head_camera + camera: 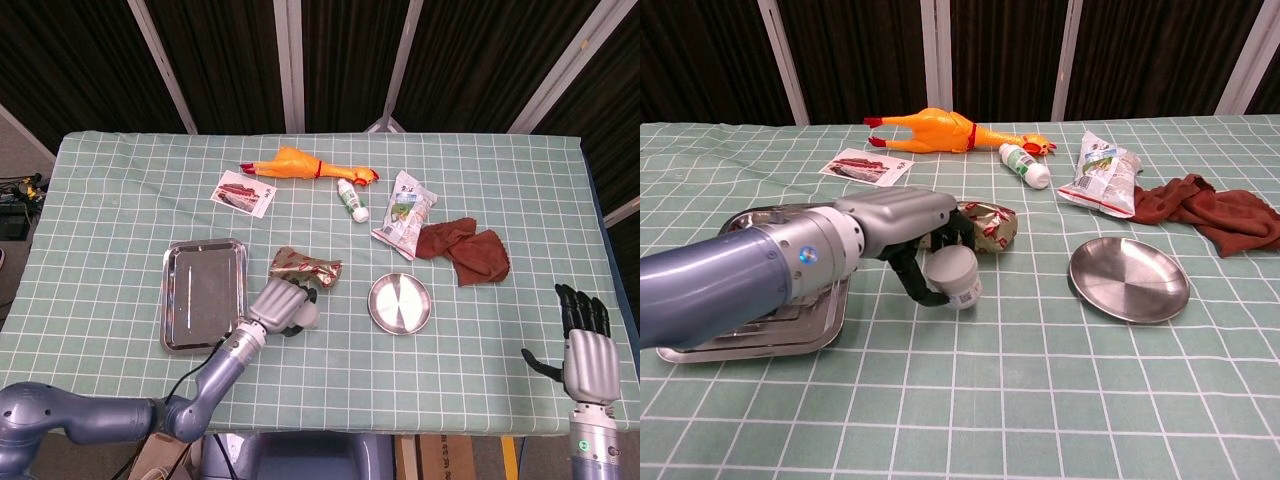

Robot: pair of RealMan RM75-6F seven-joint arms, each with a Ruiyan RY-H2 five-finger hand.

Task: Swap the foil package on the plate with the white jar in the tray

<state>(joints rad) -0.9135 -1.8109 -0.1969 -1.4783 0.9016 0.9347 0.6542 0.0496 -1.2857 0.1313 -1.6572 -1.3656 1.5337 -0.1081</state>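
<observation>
White jar [953, 276] sits in your left hand [925, 235], fingers curled around it, held over the checked tablecloth [970, 400] between the tray [700, 340] and the plate [1129, 278], nearer the tray, just in front of the foil package [990, 224]. Your left forearm crosses over the tray's right side in the chest view, so part of the tray is hidden there; the head view shows the tray [203, 293] with nothing in it. Plate also bare, lying right of the jar. Foil package lies on the cloth between tray and plate, not on either. Your right hand [586, 345] is at the table's near right edge, fingers straight and apart, holding nothing, well away from everything. Farther back: brown cloth [1210, 207] beside a snack bag [1102, 178], small white bottle [1025, 166], rubber chicken [940, 130], and a printed card [865, 166] behind the tray.
</observation>
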